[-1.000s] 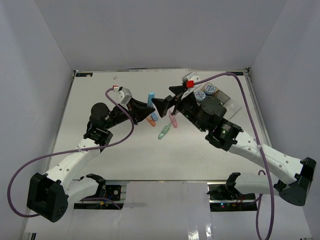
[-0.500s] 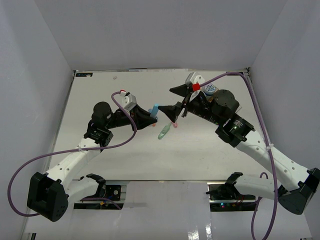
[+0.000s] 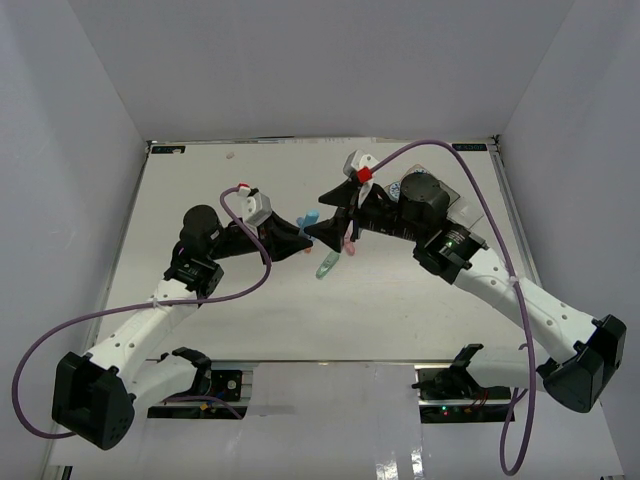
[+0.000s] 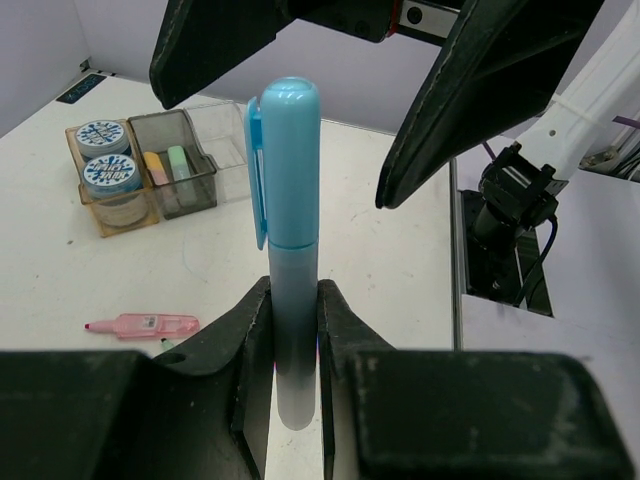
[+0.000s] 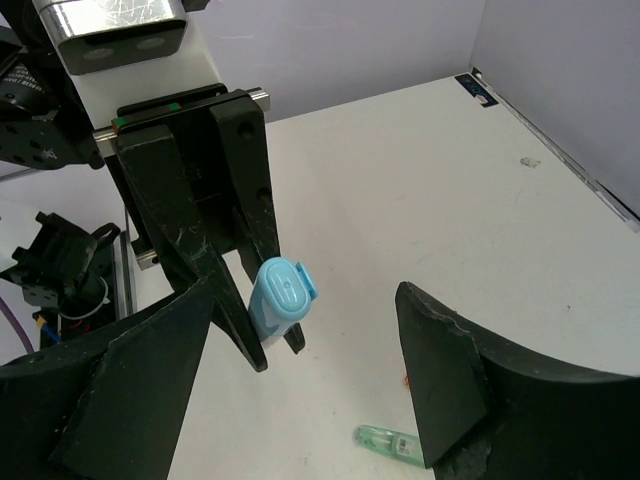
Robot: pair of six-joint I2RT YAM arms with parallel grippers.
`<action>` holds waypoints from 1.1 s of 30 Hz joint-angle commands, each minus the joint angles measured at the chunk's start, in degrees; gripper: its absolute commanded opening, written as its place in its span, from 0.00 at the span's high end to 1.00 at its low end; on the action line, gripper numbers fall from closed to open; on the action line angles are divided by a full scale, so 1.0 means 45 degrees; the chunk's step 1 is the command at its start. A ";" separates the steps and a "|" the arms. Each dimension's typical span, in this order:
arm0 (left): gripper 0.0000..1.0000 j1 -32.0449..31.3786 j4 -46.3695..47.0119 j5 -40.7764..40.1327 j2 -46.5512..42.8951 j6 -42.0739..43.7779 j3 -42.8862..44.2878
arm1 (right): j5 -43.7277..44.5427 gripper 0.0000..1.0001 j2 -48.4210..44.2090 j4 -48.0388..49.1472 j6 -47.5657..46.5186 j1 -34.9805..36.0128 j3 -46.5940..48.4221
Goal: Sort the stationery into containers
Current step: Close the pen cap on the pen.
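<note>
My left gripper is shut on a light blue highlighter and holds it up off the table, cap pointing at the right arm. In the top view the left gripper meets my right gripper above mid-table. The right gripper is open, its jaws wide on either side of the highlighter's cap, not touching it. The joined trays hold two patterned rolls in the amber one and yellow and green pieces in the grey one. A pink piece and a green piece lie on the table.
In the top view the green piece and pink piece lie just below the grippers. The right arm covers most of the trays at the back right. White walls close in the table on three sides.
The right gripper has swung left and its open jaws now straddle the highlighter's cap. The left gripper has tilted the highlighter over toward the right arm and still holds it.
</note>
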 commanded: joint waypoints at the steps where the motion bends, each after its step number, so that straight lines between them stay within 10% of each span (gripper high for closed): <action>1: 0.88 -0.0022 -0.0081 0.0368 -0.0392 0.0354 0.0270 | -0.0477 0.21 0.0082 0.0323 0.0178 -0.0128 0.0769; 19: 0.89 -0.0022 0.0192 0.1091 -0.0216 0.0237 0.0270 | -0.1903 0.31 0.0707 0.0362 0.0120 -0.0343 0.0945; 33: 0.93 -0.0022 0.1032 0.1637 -0.0197 -0.0328 0.0192 | -0.2606 0.84 0.0883 0.0441 0.0042 -0.0343 0.0222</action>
